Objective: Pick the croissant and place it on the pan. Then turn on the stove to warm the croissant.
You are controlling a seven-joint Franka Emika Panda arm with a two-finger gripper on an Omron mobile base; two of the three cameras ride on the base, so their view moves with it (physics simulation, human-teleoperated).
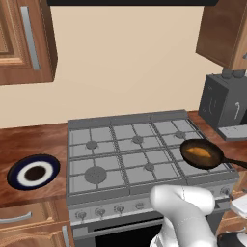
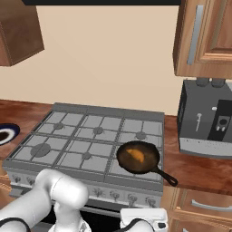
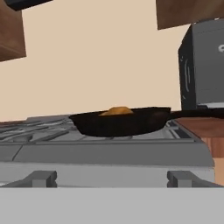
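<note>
The croissant (image 1: 198, 153) (image 2: 134, 155) lies inside the dark pan (image 1: 213, 162) (image 2: 150, 164), which rests on the front right burner of the stove (image 1: 116, 144) (image 2: 68, 149). The pan's handle points right, toward the counter. In the hand view I look level across the stove's front edge (image 3: 109, 153) at the pan (image 3: 118, 124), and the croissant (image 3: 116, 111) peeks over its rim. My gripper (image 3: 113, 178) is open and holds nothing. It hangs low in front of the stove, a short way from the pan. A row of knobs (image 1: 100, 211) (image 2: 113, 195) runs along the stove's front.
A blue-rimmed plate (image 1: 34, 172) (image 2: 5, 133) sits on the wooden counter left of the stove. A dark grey appliance (image 1: 224, 103) (image 2: 206, 122) stands on the counter to the right. Wooden cabinets hang above both sides.
</note>
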